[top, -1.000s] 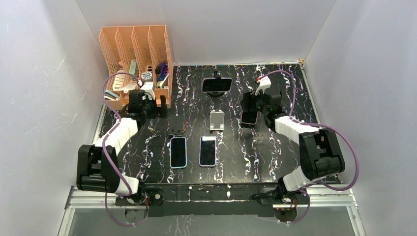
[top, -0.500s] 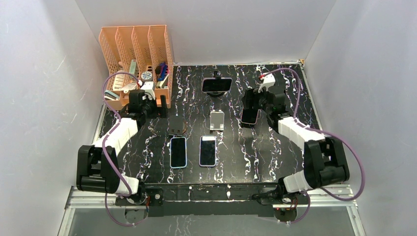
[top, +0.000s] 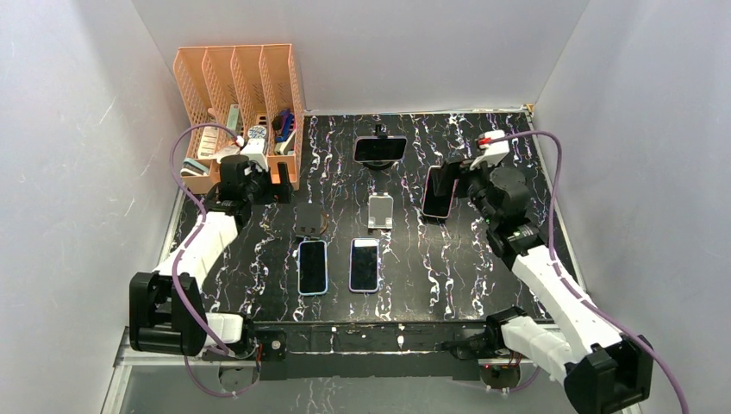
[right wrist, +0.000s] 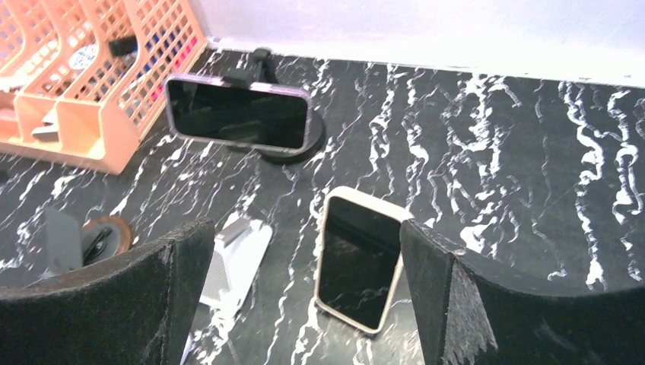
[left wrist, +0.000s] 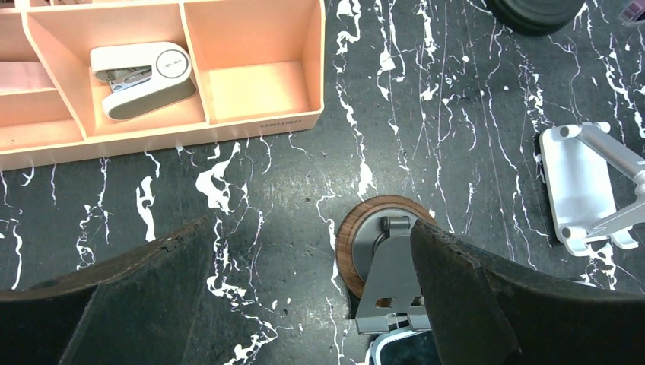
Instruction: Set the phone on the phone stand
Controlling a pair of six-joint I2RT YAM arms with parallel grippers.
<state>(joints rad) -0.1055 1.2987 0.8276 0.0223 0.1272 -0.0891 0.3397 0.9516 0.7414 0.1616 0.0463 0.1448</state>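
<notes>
A phone in a pale case (right wrist: 359, 262) (top: 437, 191) stands tilted back on the dark marbled table; what props it is hidden behind it. My right gripper (right wrist: 304, 232) (top: 457, 179) is open just right of it, touching nothing. Two more phones (top: 312, 266) (top: 365, 264) lie flat near the front. A wood-based phone stand (left wrist: 384, 255) (top: 309, 222) and a silver stand (left wrist: 586, 186) (top: 380, 211) stand bare. My left gripper (left wrist: 310, 228) (top: 283, 183) hovers open over the table beside the wood-based stand.
A purple-cased phone (right wrist: 237, 112) (top: 380, 148) sits sideways on a black stand at the back. An orange desk organizer (top: 237, 95) with a white stapler (left wrist: 141, 68) in its tray fills the back left corner. White walls close in the table.
My right arm has risen, and the propped phone stays standing. The left arm has shifted slightly.
</notes>
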